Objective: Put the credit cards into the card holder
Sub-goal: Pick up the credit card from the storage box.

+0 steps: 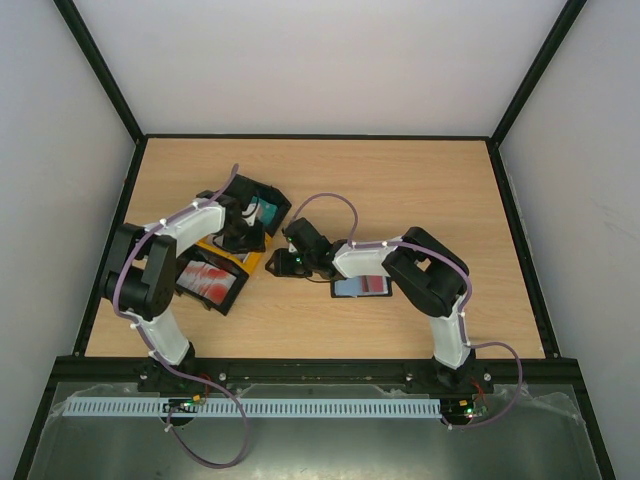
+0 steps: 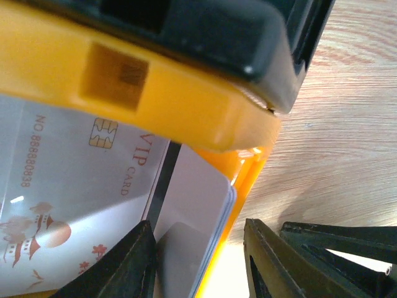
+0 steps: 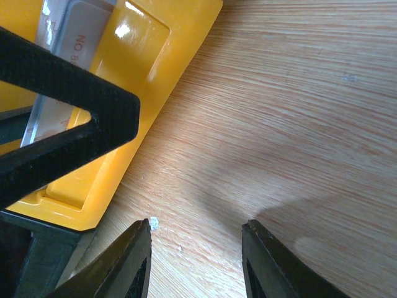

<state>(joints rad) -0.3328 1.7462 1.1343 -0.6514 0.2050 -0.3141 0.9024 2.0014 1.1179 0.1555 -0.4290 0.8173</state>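
The yellow tray, left of centre, holds a whitish VIP card with a plain white card tilted over it. The left gripper stands spread astride that white card's lower edge. Just beyond, the far black tray holds a teal card. The near black tray holds a red-and-white card. The right gripper is spread, empty, over the bare wooden table. White walls enclose it. The card holder cannot be picked out.
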